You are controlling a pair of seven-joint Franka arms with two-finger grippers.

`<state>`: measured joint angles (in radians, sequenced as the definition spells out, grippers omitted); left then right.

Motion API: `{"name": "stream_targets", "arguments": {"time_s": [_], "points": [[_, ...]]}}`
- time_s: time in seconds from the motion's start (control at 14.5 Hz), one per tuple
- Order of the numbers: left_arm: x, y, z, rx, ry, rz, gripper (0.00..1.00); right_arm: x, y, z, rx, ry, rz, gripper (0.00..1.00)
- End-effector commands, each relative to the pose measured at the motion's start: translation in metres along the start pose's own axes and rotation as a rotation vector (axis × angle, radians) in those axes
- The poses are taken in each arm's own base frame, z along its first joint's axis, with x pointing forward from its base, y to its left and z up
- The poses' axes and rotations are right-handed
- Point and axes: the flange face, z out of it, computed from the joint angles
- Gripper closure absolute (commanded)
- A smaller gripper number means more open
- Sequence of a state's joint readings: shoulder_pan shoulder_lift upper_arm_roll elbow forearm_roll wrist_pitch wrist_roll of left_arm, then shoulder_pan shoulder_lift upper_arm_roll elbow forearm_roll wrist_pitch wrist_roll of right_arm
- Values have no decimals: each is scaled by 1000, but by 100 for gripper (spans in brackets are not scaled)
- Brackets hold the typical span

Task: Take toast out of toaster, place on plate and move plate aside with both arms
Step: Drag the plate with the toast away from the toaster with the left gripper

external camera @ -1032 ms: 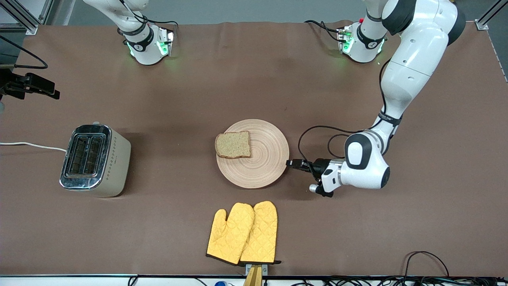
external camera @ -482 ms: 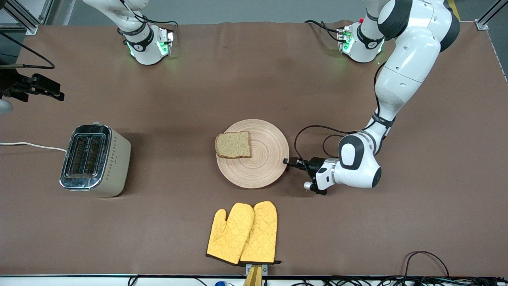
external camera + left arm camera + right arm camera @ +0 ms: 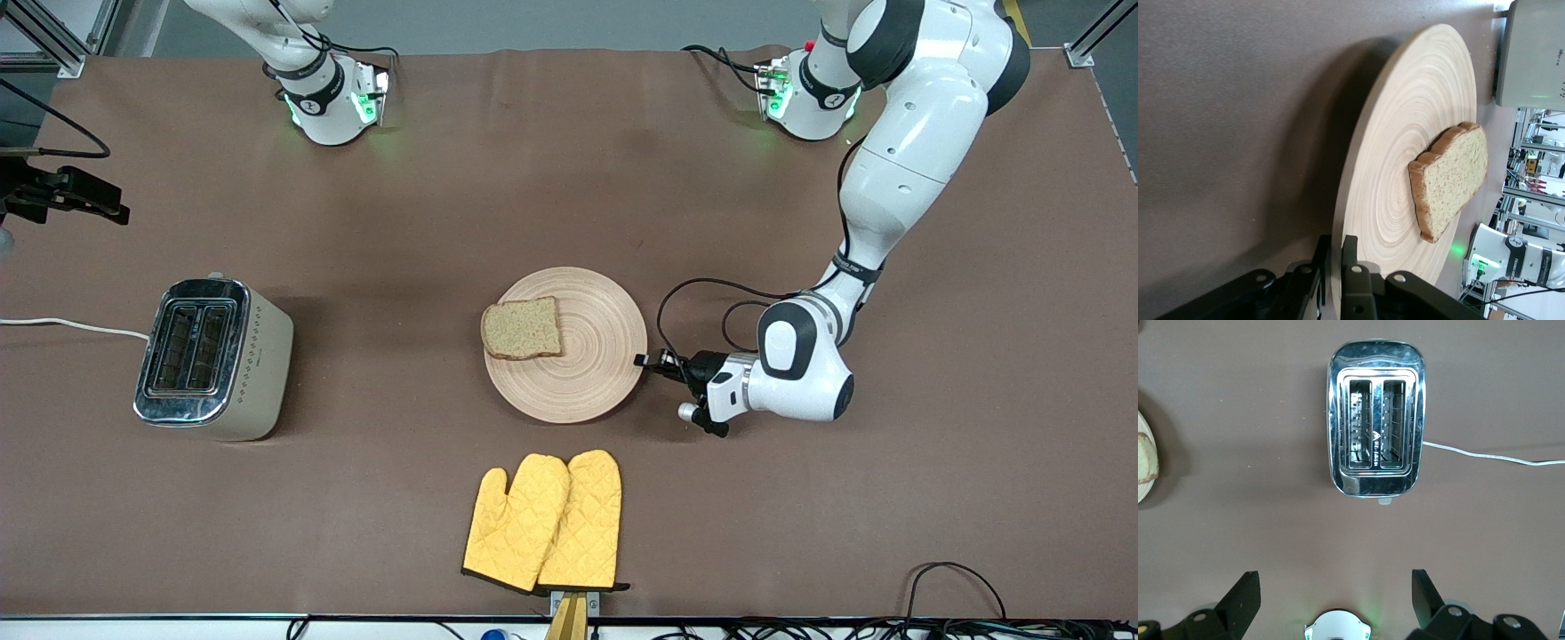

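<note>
The round beige plate (image 3: 596, 356) lies mid-table, with the brown toast (image 3: 523, 328) on its part toward the right arm's end. My left gripper (image 3: 642, 361) is low at the plate's rim toward the left arm's end and is shut on that rim. In the left wrist view the fingers (image 3: 1350, 248) clamp the plate's edge (image 3: 1405, 167), one above and one below, and the toast (image 3: 1451, 177) lies further along the plate. My right gripper (image 3: 107, 206) is open and empty, high over the table beside the toaster (image 3: 1376, 420).
The silver and cream toaster (image 3: 212, 356) stands toward the right arm's end, both slots empty, its white cord running off the table. Two yellow quilted oven mitts (image 3: 547, 523) lie nearer the front camera than the plate.
My left gripper moved in to the plate's rim and closed on it. The toast shifted slightly on the plate. The right gripper drifted a little.
</note>
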<state>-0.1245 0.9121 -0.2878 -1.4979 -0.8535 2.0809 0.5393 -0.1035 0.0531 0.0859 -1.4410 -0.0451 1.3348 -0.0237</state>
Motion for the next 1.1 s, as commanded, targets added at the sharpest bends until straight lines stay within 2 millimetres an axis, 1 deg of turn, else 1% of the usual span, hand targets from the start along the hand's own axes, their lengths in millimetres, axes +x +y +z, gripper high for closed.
{"name": "stream_targets", "arguments": {"time_s": [0.0, 0.07, 0.21, 0.34, 0.41, 0.55, 0.76, 0.83, 0.89, 0.96, 1.03], "points": [[3, 1, -5, 18, 28, 1, 97, -10, -5, 1, -22, 1, -3, 0], [4, 4, -9, 23, 32, 0, 98, -11, -4, 1, -20, -3, -1, 0], [11, 23, -28, 30, 57, 28, 100, -13, -5, -1, -24, -10, -2, 0], [16, 32, -49, 28, 78, 46, 100, -12, -5, 1, -25, -14, -4, 0], [16, 28, -61, 6, 71, 40, 100, -12, -7, 1, -24, -17, -7, 0], [19, 29, -90, -25, 67, 52, 100, -14, -8, 2, -21, -28, -9, 0], [17, 41, -145, -52, 81, 73, 100, -14, -8, 1, -19, -26, -11, 0], [16, 41, -167, -48, 106, 72, 100, -14, -9, 1, -20, -26, -16, 0], [12, 37, -189, -47, 126, 68, 100, -13, -9, 2, -18, -28, -18, 0], [7, 26, -210, -51, 139, 55, 100, -13, -9, 2, -16, -28, -18, 0], [0, 8, -237, -50, 159, 40, 100, -13, -9, 2, -16, -28, -20, 0]]}}
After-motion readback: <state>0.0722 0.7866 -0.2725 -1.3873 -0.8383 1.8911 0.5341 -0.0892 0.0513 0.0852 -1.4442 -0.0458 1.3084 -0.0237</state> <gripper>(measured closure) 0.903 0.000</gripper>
